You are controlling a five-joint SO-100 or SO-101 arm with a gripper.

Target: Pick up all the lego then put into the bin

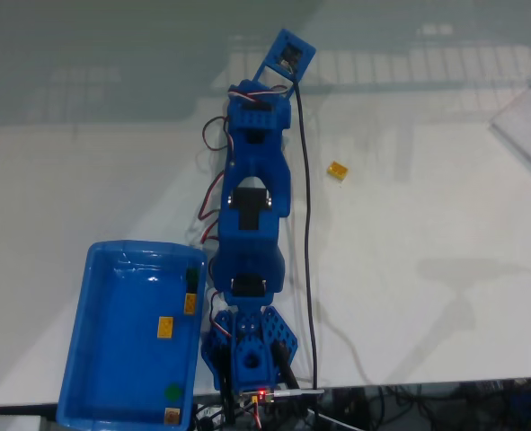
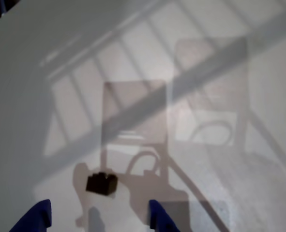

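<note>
Fixed view, left to right: blue bin (image 1: 94, 359) at the counter's (image 1: 427, 296) near-left edge holds lego bits, arm beside it, one yellow lego (image 1: 338, 171) alone on bare counter right of the arm. Wrist view: dark lego (image 2: 101, 183) on open counter just ahead, pincer (image 2: 98, 220) spread, empty.

Blue arm (image 1: 254, 224) in the fixed view, extended from its base (image 1: 250, 355) at 6 o'clock toward 12 o'clock, links nearly in line. Square wrist-camera frame (image 1: 289, 54) tilted toward 1 o'clock at the far end. In the wrist view, gripper (image 2: 99, 217) enters from 6 o'clock; two blue fingertips (image 2: 38, 216) stand well apart, jaws spread, nothing between them.
</note>
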